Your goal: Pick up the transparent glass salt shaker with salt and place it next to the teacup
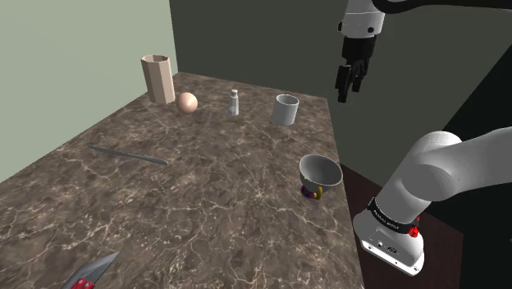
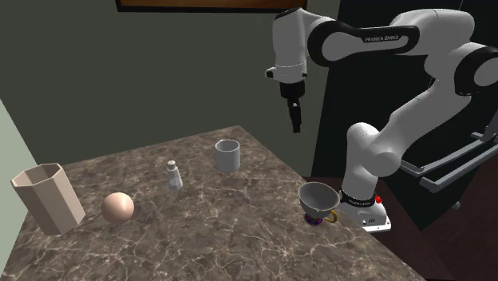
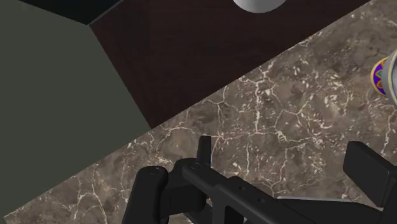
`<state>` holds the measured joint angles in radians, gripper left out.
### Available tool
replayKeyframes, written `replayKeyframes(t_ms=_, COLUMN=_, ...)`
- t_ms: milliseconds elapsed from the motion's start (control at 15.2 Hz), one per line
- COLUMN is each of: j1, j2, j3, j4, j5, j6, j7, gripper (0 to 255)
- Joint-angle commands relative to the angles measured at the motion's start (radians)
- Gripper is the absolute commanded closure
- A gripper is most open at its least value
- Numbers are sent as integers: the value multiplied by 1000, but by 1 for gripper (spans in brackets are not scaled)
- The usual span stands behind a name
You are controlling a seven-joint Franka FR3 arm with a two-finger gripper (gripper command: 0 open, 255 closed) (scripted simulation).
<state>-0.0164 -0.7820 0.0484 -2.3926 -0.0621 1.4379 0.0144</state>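
The salt shaker (image 1: 235,103) (image 2: 173,176) is a small pale bottle with a narrow neck, upright near the back of the marble table (image 1: 205,213). The teacup (image 1: 320,172) (image 2: 318,198) is a grey bowl-shaped cup on a purple and yellow base, close to the table edge by the stand. Its coloured base (image 3: 382,75) shows beside my fingers in the wrist view. My black gripper (image 1: 346,82) (image 2: 295,120) (image 3: 286,159) hangs high over the table's back corner, well above and away from the shaker. It is open and holds nothing.
A grey cylindrical cup (image 1: 285,109) (image 2: 227,155) stands between the shaker and my gripper. A beige octagonal container (image 1: 157,78) and a peach ball (image 1: 187,102) sit beyond the shaker. A thin grey rod (image 1: 127,153) and a red-handled knife (image 1: 86,275) lie nearer the front.
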Motion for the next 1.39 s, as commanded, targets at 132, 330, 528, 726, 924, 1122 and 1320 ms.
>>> replayKeyframes(t_ms=132, j1=1, j2=66, j3=-2, j4=17, j5=7, j6=60, j7=0, gripper=0)
replayKeyframes(t_ms=330, j1=2, j2=169, j3=-4, j4=53, j5=17, j6=143, j7=-1, gripper=0)
replayKeyframes(t_ms=528, j1=4, j2=274, j3=-6, j4=100, j5=27, j6=217, j7=-3, gripper=0)
replayKeyframes(t_ms=726, j1=6, j2=380, j3=-7, j4=159, j5=38, j6=280, j7=-7, gripper=0)
replayKeyframes(t_ms=924, j1=9, j2=486, j3=-8, j4=229, j5=49, j6=334, j7=-12, gripper=0)
replayKeyframes(t_ms=1122, j1=12, j2=593, j3=-8, j4=309, j5=60, j6=376, j7=-18, gripper=0)
replayKeyframes(t_ms=1320, j1=15, j2=700, j3=-7, j4=401, j5=72, j6=407, j7=-25, gripper=0)
